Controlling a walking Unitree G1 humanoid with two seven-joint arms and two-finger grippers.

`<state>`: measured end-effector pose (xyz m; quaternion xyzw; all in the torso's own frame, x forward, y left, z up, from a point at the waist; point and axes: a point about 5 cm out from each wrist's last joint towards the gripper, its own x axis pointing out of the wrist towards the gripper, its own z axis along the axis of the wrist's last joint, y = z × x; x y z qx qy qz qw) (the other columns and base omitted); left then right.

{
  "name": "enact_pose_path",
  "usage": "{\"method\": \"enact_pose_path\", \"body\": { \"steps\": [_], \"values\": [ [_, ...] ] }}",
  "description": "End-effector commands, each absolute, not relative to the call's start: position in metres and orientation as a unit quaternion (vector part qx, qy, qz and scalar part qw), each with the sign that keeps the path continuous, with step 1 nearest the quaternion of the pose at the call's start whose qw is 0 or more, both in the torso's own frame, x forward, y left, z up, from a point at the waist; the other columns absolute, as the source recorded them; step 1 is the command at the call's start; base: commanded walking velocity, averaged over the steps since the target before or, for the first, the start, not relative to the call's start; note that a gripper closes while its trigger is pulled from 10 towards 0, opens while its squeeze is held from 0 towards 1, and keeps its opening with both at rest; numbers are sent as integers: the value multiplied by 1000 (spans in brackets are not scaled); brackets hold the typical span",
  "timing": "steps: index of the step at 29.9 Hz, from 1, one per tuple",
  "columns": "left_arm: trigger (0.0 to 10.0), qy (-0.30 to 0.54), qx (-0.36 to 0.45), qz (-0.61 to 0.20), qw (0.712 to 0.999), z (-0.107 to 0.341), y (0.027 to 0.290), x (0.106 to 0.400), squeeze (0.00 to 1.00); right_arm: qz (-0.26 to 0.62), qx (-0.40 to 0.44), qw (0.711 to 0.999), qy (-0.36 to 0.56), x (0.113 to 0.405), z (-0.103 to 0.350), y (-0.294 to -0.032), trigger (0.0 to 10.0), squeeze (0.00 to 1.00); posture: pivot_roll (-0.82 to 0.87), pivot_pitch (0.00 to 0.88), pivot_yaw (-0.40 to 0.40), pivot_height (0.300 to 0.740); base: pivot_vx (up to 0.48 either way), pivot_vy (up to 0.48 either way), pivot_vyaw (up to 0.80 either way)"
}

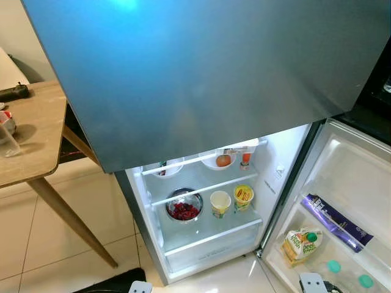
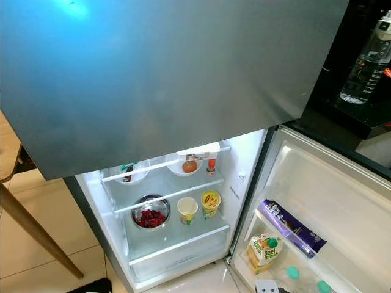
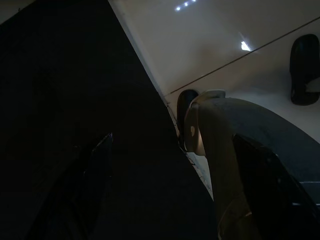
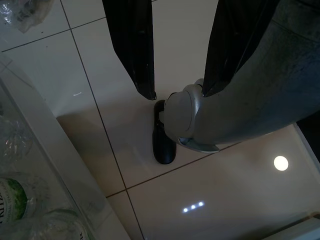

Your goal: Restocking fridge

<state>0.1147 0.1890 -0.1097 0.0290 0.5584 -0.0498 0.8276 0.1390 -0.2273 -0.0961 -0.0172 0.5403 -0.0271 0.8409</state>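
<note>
The fridge's lower door (image 1: 342,183) stands open to the right, while the grey upper door (image 1: 201,79) is closed. On the lit shelves sit a steel bowl of red berries (image 1: 184,207), a paper cup (image 1: 220,201), a yellow tub (image 1: 244,195) and a white bowl holding an orange thing (image 1: 222,160). The door bin carries a juice carton (image 1: 301,244) and a purple bar (image 1: 336,223). My right gripper (image 4: 177,75) hangs open over the floor tiles, holding nothing. My left gripper (image 3: 95,180) hangs in deep shade.
A wooden table (image 1: 30,134) with slanted legs stands left of the fridge. A clear water bottle (image 2: 365,61) stands on a dark counter at the right. My own leg and foot (image 4: 165,140) are on the pale tiled floor below.
</note>
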Motion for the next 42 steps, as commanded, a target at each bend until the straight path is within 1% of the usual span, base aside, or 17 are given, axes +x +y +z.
{"method": "enact_pose_path", "body": {
  "steps": [1, 32, 42],
  "values": [
    [10000, 568, 35, -50, 821, -111, 193, 109, 0, -26, -17, 838, 545, 136, -97, -226, 10000, 0, -63, 0, -18, 740, 0, 0, 0],
    [10000, 564, 28, -53, 824, -111, 188, 112, 0, -26, -20, 839, 544, 138, -96, -228, 10000, 0, -62, 0, -19, 740, 0, 0, 0],
    [10000, 565, 32, -48, 823, -110, 193, 110, 0, -26, -17, 838, 545, 137, -97, -226, 10000, 0, -66, 0, -17, 740, 0, 0, 0]
  ]
}}
